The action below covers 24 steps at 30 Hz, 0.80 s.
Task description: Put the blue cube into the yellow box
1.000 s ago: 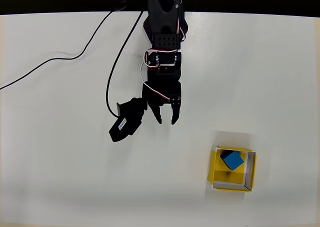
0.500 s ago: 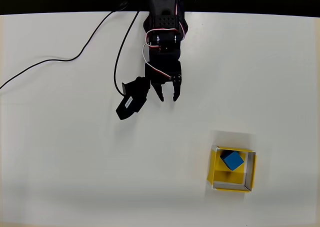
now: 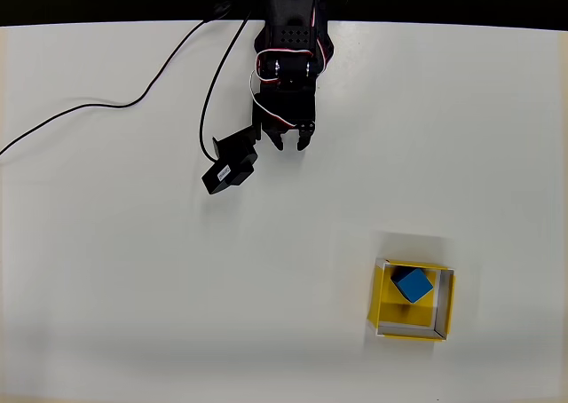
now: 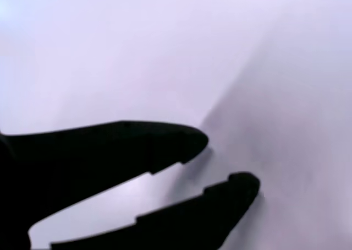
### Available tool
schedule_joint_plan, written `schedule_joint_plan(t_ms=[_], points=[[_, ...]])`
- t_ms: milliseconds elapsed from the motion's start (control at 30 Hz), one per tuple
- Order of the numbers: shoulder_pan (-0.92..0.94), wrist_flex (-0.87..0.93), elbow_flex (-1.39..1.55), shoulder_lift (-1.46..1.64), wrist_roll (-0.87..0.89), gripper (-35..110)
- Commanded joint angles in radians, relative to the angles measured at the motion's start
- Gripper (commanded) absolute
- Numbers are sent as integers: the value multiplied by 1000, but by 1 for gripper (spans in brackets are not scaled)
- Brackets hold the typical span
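In the overhead view the blue cube (image 3: 413, 284) lies inside the yellow box (image 3: 383, 307), in the box's upper half, at the lower right of the table. My black gripper (image 3: 290, 144) hangs far from them, near the top centre, fingers pointing down the picture. Its two fingers stand a little apart with nothing between them. In the wrist view the gripper (image 4: 228, 161) shows as two dark fingers with a narrow gap over the bare white table.
A black cable (image 3: 106, 106) runs across the upper left of the white table (image 3: 133, 288). The wrist camera block (image 3: 229, 166) juts out to the left of the gripper. A dark strip marks the table's far edge at the top.
The arm has drawn back toward the top of the overhead view, away from the box. The cube has stayed in the box.
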Motion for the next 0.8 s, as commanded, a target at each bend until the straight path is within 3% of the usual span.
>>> schedule_joint_plan(t_ms=[0, 767], points=[[5, 25, 28, 28, 18, 13], [-11, 17, 28, 28, 74, 12]])
